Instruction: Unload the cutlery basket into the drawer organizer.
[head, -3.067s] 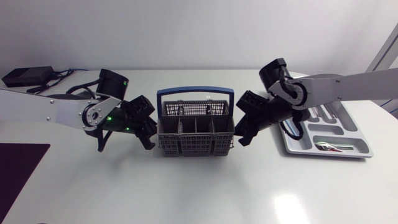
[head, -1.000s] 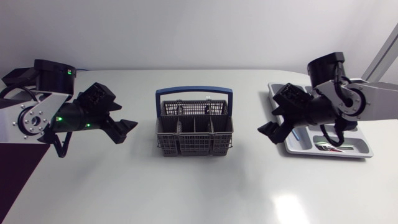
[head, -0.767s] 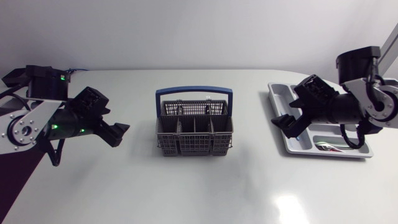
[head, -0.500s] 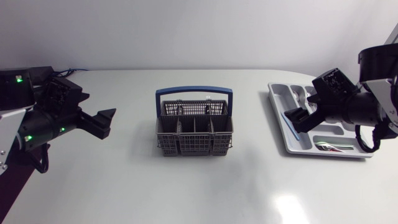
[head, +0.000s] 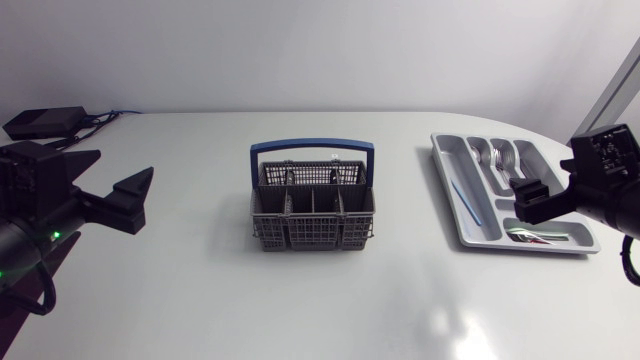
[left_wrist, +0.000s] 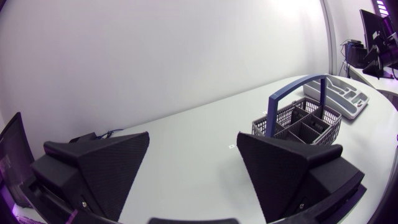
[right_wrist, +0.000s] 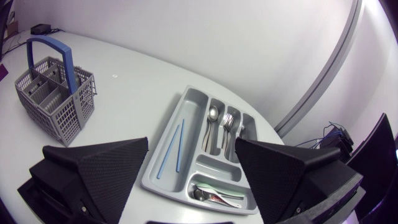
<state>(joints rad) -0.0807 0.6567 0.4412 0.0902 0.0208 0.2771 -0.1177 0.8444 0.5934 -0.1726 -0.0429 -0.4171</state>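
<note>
The left arm (head: 30, 235) sits at 9 o'clock from the cutlery basket (head: 313, 205), well apart. The left jaws are spread wide and hold nothing. The basket stands upright in the middle of the table (head: 320, 300). At its 3 o'clock lies the drawer organizer (head: 452, 150), with blue sticks (right_wrist: 174, 149), a spoon (right_wrist: 212, 115) and forks (right_wrist: 229, 124) in separate compartments. The right arm (head: 610, 190) hangs at the organizer's 3 o'clock side, with the right jaws gaping and empty.
</note>
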